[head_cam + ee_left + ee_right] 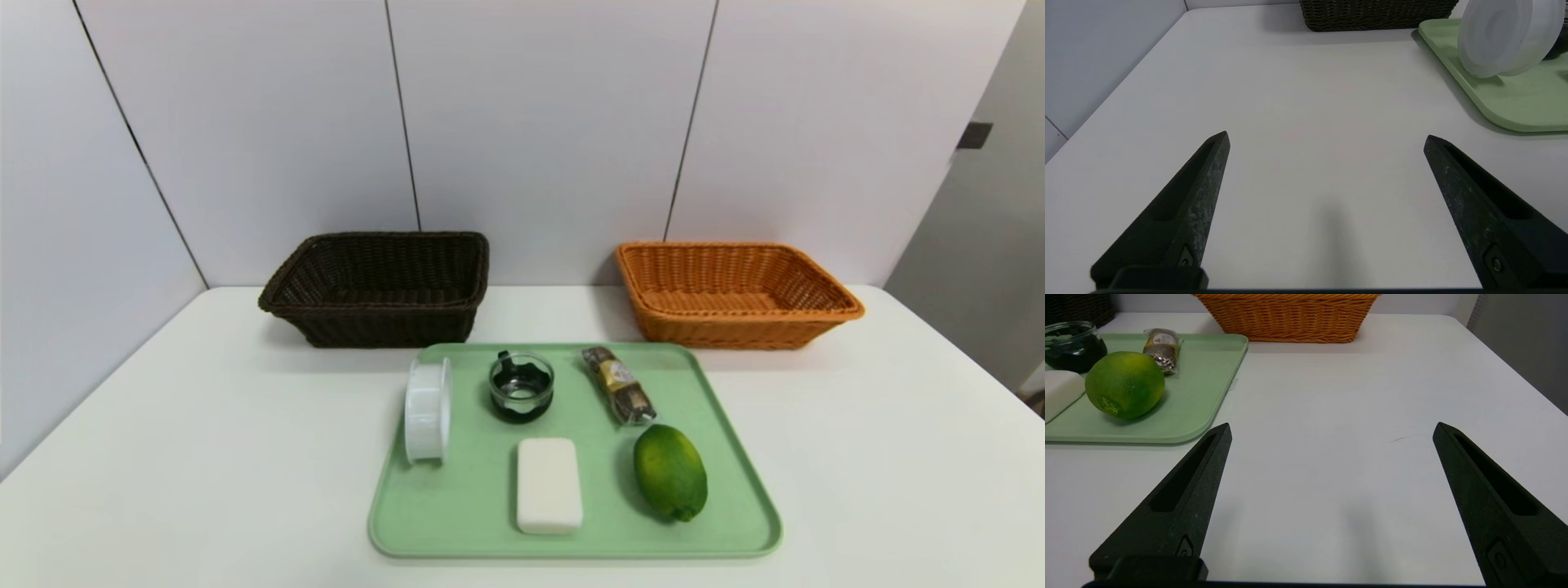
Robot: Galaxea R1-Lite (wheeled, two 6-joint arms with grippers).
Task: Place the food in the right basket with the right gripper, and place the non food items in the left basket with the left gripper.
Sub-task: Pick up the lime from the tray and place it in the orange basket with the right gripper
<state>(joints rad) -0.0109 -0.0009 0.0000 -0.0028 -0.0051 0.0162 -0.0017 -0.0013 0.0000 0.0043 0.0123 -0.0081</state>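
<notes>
Two baskets stand on one white tabletop (204, 457), one dark brown basket (384, 327) at left and one orange basket (735, 331) at right. One green tray (465, 510) carries five items: one white round container (427, 412), one glass cup (522, 392), one white bar (549, 486), one wrapped stick of sweets (619, 384) and one lime (669, 472). Two grippers, the left gripper (1327, 133) and the right gripper (1334, 422), are over the tabletop on their own sides of the tray, the fingers of each spread wide and holding nothing.
</notes>
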